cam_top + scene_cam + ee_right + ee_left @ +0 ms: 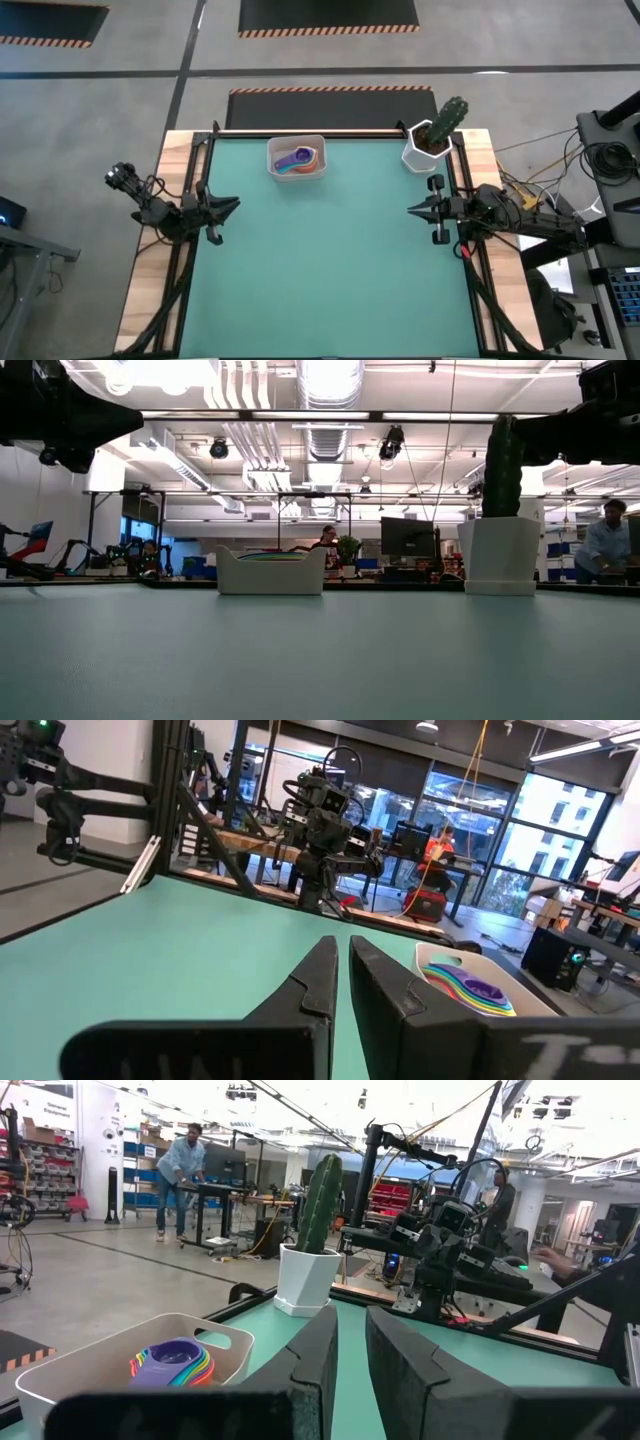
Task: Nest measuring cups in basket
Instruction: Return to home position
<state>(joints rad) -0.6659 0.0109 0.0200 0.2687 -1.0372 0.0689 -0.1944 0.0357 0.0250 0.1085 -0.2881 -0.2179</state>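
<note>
The measuring cups (299, 160) sit nested in one stack inside the white basket (272, 148) at the table's far edge, purple on top with orange, teal and other rims around it. The stack also shows in the left wrist view (172, 1363) and the right wrist view (476, 990). My left gripper (236, 204) hovers at the table's left edge, shut and holding nothing, its tips (350, 1318) pointing right. My right gripper (411, 210) hovers at the right edge, shut and holding nothing, its tips (343, 945) pointing left. Both are well clear of the basket.
A white faceted pot with a green cactus (432, 140) stands at the table's far right corner, just beyond the right gripper. The green mat (320, 270) stretches bare between the two arms. People stand in the room beyond the table.
</note>
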